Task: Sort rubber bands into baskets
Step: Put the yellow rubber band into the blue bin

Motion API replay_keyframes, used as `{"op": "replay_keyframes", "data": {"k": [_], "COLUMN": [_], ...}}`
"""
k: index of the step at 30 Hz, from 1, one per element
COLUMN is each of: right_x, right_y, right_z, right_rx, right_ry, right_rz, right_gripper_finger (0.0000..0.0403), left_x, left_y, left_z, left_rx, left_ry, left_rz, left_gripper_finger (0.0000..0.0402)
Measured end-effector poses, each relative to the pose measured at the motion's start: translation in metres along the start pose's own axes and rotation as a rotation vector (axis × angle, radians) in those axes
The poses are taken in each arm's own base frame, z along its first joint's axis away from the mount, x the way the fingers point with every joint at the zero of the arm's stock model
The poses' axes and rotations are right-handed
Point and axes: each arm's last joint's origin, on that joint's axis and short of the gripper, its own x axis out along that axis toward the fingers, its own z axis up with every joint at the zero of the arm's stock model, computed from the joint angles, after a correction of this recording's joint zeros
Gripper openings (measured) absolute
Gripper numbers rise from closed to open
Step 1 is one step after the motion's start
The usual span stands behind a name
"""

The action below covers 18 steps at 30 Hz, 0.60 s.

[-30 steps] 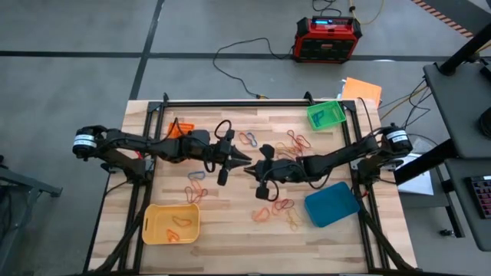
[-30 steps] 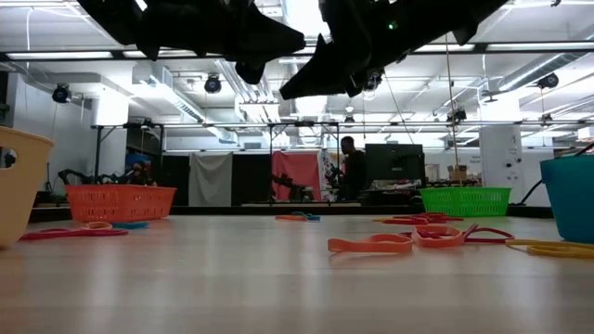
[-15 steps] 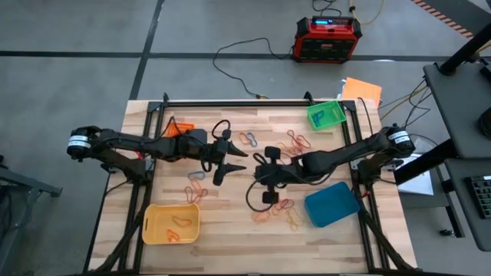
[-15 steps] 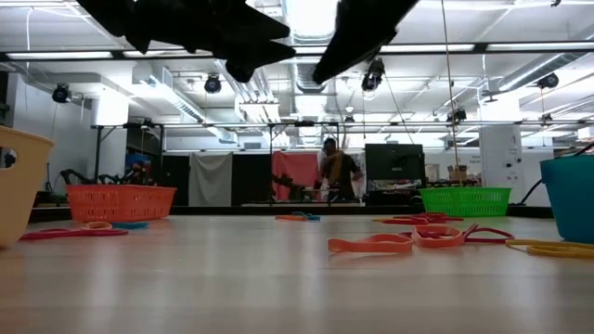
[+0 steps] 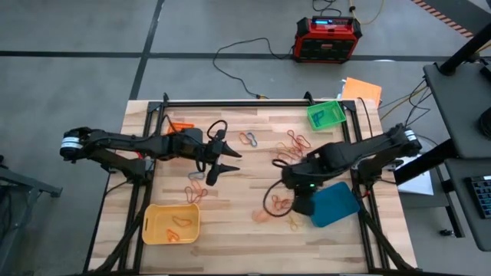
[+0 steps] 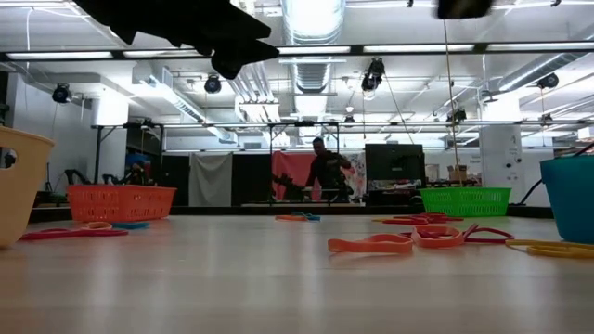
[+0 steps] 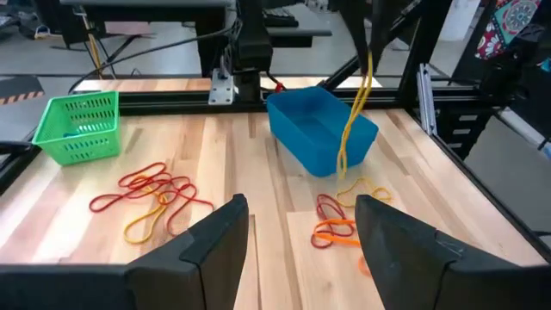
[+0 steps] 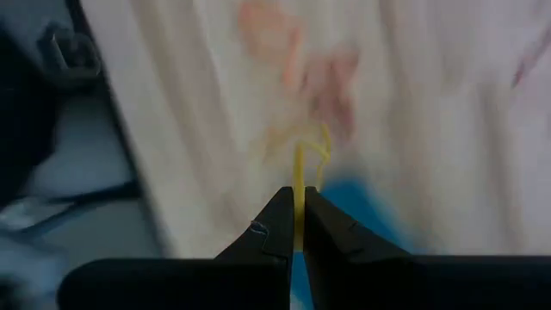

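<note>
One yellow rubber band [image 7: 351,112] hangs lengthwise downward, pinched in the right end effector [image 8: 297,226].

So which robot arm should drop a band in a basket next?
The right. Its gripper is shut on a yellow rubber band hanging beside the blue basket. The left gripper is open and empty, hovering mid-table.

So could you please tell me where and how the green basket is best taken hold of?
Grip the green basket by one long side wall at its rim, coming straight down from above: it sits upright with its mouth open, and the thin mesh walls fit between the fingers.
</note>
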Motion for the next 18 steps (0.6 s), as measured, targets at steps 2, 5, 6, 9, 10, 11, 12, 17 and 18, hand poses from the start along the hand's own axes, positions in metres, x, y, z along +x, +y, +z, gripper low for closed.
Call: {"op": "replay_keyframes", "data": {"k": [2,5,6,9,10,11,12,17,18], "right_x": [-0.004,-0.008,-0.007,-0.003,0.0,0.004,0.01,0.042,0.048], "right_y": [-0.003,-0.005,-0.005,-0.003,-0.003,-0.004,-0.005,-0.017,-0.021], "right_z": [-0.013,-0.03,-0.033,-0.041,-0.043,-0.048,-0.052,-0.07,-0.073], "right_rx": [0.122,0.234,0.256,0.289,0.321,0.349,0.371,0.434,0.443], "right_ry": [0.088,0.188,0.192,0.172,0.18,0.197,0.213,0.317,0.342], "right_rz": [-0.036,-0.127,-0.145,-0.151,-0.172,-0.203,-0.239,-0.35,-0.37], "right_gripper_finger": [0.0012,0.0012,0.0012,0.0012,0.0012,0.0012,0.0012,0.0012,0.0012], "left_x": [0.001,0.002,0.002,0.002,0.002,0.002,0.002,0.002,0.002], "left_y": [0.0,0.0,0.0,0.0,0.0,0.0,0.0,0.0,0.0], "left_z": [-0.002,-0.004,-0.004,-0.005,-0.005,-0.005,-0.006,-0.005,-0.005], "left_rx": [0.001,0.011,0.016,0.018,0.017,0.017,0.018,0.042,0.043], "left_ry": [0.013,0.033,0.033,0.039,0.043,0.046,0.047,0.044,0.044], "left_rz": [0.0,-0.001,-0.001,-0.001,-0.001,-0.001,-0.001,-0.002,-0.002], "left_gripper_finger": [0.0199,0.0199,0.0199,0.0199,0.0199,0.0199,0.0199,0.0199,0.0199]}}
